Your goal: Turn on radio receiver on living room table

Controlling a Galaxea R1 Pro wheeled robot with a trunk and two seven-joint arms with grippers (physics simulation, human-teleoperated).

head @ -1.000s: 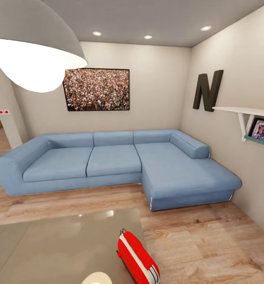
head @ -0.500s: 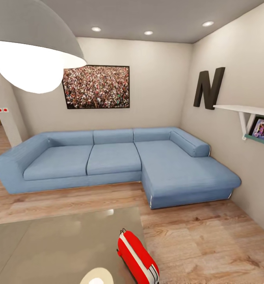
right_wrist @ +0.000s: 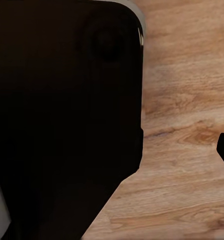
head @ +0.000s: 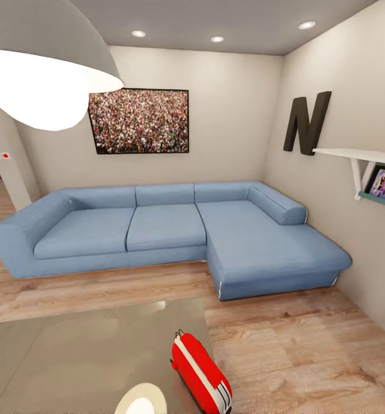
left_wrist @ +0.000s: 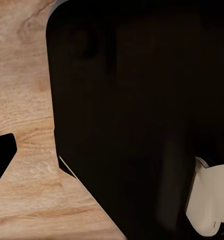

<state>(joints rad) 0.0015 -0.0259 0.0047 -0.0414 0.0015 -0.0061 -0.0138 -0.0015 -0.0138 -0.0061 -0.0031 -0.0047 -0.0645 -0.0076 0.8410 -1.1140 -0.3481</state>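
**Radio receiver at the table's near right corner, sofa beyond**

The head view looks across the living room. The radio receiver (head: 201,374) sits on the table (head: 72,356), close to its right edge and at the near end of what the view takes in. It is a red rounded box with a white band along it and a white end face turned toward the near right; a small handle shows at its far top end. The glossy grey-beige tabletop reflects a pale round patch just left of the radio.

Beyond the table lies light wood floor (head: 307,356), then a blue L-shaped sofa (head: 169,236) against the far wall, its short section coming forward on the right side. A crowd photo (head: 139,121) hangs above the sofa. On the right wall are a black letter N (head: 306,122) and a white shelf (head: 359,156). A large lamp shade (head: 43,63) hangs at the upper left.

Both wrist views show a dark body over wood flooring; I cannot tell how either gripper's jaws stand.
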